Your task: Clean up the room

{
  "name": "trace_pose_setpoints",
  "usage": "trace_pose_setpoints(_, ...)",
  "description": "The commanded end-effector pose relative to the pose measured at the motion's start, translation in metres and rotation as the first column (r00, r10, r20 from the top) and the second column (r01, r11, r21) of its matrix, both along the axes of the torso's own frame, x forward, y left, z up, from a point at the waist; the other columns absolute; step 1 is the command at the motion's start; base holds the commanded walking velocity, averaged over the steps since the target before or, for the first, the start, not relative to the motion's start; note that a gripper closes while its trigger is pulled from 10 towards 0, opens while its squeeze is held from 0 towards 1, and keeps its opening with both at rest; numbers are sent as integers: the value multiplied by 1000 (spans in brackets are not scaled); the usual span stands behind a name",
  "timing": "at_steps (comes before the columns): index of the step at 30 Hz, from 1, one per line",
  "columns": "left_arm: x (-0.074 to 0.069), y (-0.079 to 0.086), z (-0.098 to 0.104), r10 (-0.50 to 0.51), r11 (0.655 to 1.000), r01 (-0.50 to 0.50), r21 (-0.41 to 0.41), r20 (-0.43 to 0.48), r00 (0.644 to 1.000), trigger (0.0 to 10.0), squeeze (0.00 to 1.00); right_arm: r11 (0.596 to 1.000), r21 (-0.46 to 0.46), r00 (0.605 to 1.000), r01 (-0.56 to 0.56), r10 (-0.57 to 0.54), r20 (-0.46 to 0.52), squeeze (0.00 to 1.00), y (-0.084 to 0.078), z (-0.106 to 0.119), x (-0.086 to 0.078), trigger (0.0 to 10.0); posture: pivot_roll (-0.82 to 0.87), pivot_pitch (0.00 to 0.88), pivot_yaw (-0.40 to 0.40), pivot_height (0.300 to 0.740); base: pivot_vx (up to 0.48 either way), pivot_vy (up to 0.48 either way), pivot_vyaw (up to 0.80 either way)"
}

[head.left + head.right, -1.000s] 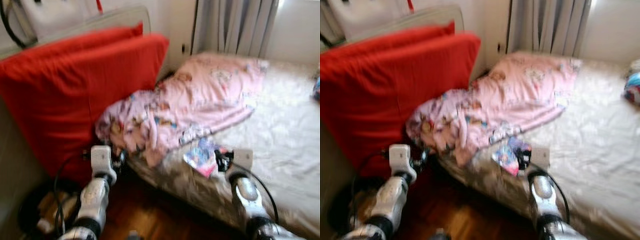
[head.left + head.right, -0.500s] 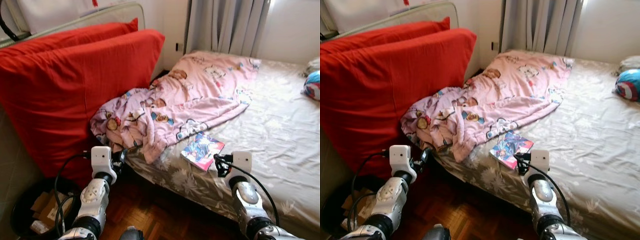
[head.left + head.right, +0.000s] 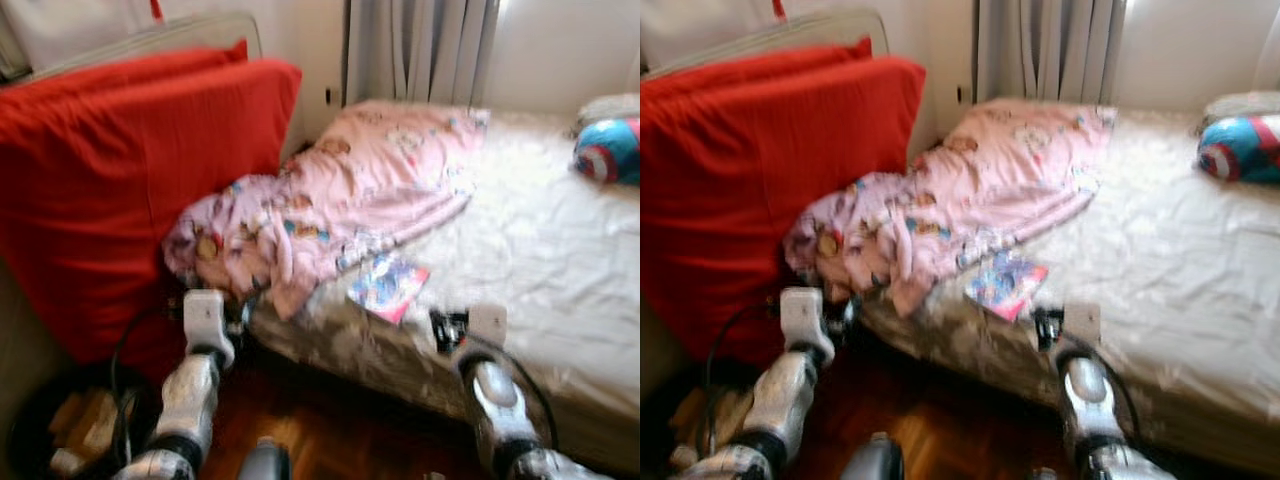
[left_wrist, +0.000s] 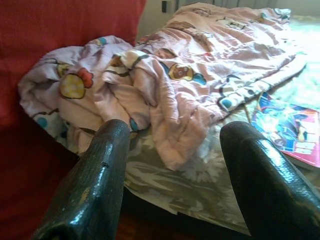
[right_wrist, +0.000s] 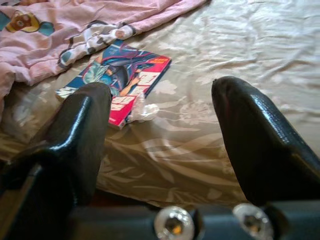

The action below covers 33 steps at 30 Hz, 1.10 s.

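We judge the tidy-up barely begun: the crumpled pink cartoon-print blanket [image 3: 340,205] and the colourful glossy comic book [image 5: 116,82] lie loose on the grey floral-sheeted bed [image 3: 560,250]. Left claw [image 4: 175,165] and right claw [image 5: 160,135] hover near the bed's edge, both spread apart and empty. Head views are blurred; the dark bin's [image 3: 70,430] contents are unclear.

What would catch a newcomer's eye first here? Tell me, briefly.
The big red cushions propped beside the bed, at the robot's left. Next, the crumpled pink cartoon blanket spilling over the bed's near corner, with a bright comic book lying on the sheet beside it, just ahead of the open right pincer.
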<state>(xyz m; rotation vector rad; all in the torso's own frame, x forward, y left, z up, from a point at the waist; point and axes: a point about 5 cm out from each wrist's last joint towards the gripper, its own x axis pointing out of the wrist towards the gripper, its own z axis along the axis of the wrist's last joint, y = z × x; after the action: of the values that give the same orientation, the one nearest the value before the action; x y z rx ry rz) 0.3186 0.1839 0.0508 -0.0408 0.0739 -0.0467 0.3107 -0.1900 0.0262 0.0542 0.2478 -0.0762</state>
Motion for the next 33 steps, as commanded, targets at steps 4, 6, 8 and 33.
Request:
trace_pose_setpoints(4,2,5,3,12,1000,-12,0,2,1000,10000,0,1000,-12,999,-23,24,38,0,7,7,5,10000,0,0,34,636,0,0,0)
trace_pose_setpoints(6,2,5,3,12,1000,-12,-1,2,1000,10000,0,999,-30,999,-37,38,39,0,9,7,6,10000,1,0,34,636,0,0,0)
trace_pose_setpoints(8,2,5,3,12,1000,-12,-3,1,1000,10000,0,998,-34,998,-49,51,48,0,10,8,6,10000,0,0,34,636,289,0,619)
trace_pose_setpoints(33,2,5,2,11,1000,-11,-1,-6,1000,10000,0,999,-6,999,-47,47,16,0,7,3,3,10000,1,0,35,636,324,0,91)
